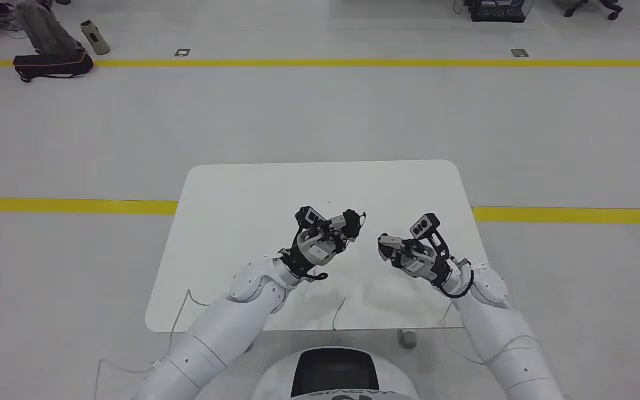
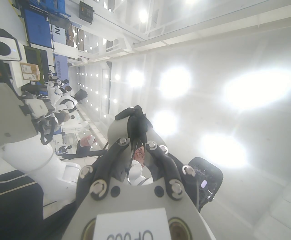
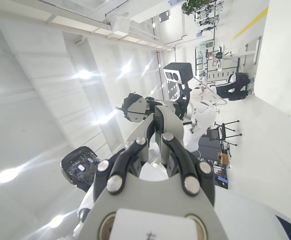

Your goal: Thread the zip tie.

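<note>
This was a large robotics lab or test hall, not a home. The pale floor (image 1: 320, 120) stretched wide around the single white desk (image 1: 300, 195) and carried painted yellow lines (image 1: 350, 63) and small floor sockets (image 1: 182, 52), with a black bag (image 1: 50, 62) left by one line. Overhead ran white beams (image 3: 91, 27) and many bright ceiling lights (image 2: 174, 81). Farther off stood other white robots (image 2: 63, 100), blue wall panels (image 2: 37, 29), a cardboard box (image 2: 28, 70), black tripod stands (image 3: 227, 131) and a green plant (image 3: 195, 5).
</note>
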Available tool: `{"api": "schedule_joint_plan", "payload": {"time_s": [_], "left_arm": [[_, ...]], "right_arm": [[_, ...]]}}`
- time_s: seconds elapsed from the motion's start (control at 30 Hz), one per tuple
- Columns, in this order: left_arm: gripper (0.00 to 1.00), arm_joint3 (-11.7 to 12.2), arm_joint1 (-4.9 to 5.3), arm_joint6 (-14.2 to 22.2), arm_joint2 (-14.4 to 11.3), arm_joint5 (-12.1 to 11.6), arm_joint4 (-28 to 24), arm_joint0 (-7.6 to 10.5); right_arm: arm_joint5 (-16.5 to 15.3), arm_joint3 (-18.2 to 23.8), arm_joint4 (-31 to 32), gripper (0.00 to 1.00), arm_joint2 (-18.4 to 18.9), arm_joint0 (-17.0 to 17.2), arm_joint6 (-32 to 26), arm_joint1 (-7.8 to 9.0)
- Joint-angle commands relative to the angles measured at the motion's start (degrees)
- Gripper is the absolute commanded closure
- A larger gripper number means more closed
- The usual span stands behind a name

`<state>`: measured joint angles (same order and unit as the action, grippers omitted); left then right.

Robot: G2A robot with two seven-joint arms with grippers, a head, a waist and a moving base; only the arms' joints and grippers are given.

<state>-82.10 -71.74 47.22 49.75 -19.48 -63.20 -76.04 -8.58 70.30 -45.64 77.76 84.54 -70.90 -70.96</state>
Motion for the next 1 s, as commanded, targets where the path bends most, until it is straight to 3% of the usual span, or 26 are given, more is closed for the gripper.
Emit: {"api": "schedule_joint_plan", "payload": {"time_s": [0.0, 0.1, 0.13, 0.17, 0.5, 0.83, 0.9, 0.97], "left_arm": [[1.00, 0.0, 0.00, 0.0, 0.0, 0.0, 0.0, 0.00], [1.00, 0.0, 0.00, 0.0, 0.0, 0.0, 0.0, 0.00], [1.00, 0.0, 0.00, 0.0, 0.0, 0.0, 0.0, 0.00], [1.00, 0.0, 0.00, 0.0, 0.0, 0.0, 0.0, 0.00], [1.00, -0.9, -0.07, -1.3, -0.1, 0.7, 0.1, -0.22], [1.00, -3.0, -0.71, -3.1, -0.2, 2.4, -4.5, -1.36], [1.00, -2.3, -0.60, -2.2, -0.6, 2.4, 0.3, -0.36], [1.00, -2.3, -0.60, -2.2, -0.6, 2.4, 0.3, -0.36]], "right_arm": [[0.0, -0.3, -0.4, 1.00, 0.5, 0.0, 0.3, 0.13], [0.5, -0.7, -1.6, 1.00, 1.1, 0.0, 0.4, 0.26], [1.0, -0.9, -3.5, 0.55, 1.5, 0.0, 0.6, 0.24], [1.0, -0.9, -3.5, 0.00, 1.5, 0.0, 0.6, 0.24], [0.3, 0.0, -2.9, 0.00, 1.6, 0.2, 2.4, 0.25], [-4.9, 0.4, -2.6, 0.00, 7.5, 0.7, 5.2, 1.35], [-6.0, 0.5, -4.0, 0.00, 8.1, 0.9, 5.9, 1.29], [-6.0, 0.5, -4.0, 0.00, 8.1, 0.9, 5.9, 1.29]]}}
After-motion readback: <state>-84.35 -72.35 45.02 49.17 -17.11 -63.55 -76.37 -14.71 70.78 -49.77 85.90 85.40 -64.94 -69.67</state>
